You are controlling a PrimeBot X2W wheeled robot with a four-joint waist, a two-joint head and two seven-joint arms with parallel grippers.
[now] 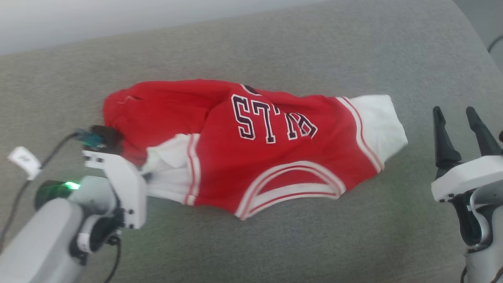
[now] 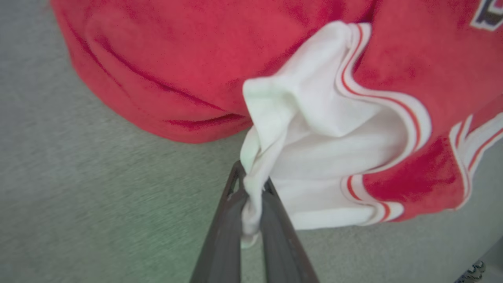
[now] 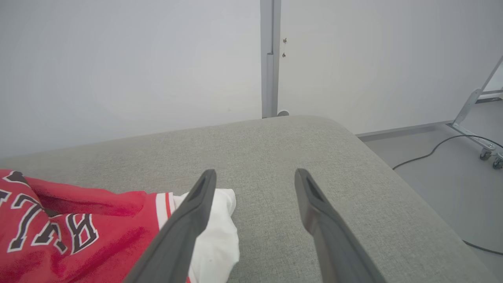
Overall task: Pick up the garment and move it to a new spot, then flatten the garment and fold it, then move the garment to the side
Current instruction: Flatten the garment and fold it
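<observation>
Now the left tool (image 2: 251, 185) pinches a white fold of the jersey (image 1: 275, 165), crumpled on grey padding (image 1: 275, 47). The right tool (image 1: 454, 112) stands spread beside its other white end

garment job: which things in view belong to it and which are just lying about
Job: garment; left gripper, shut on its white sleeve; right gripper, open; grey cushion it lies on.
Lying about: black cable on the floor; wheeled metal frame.
</observation>
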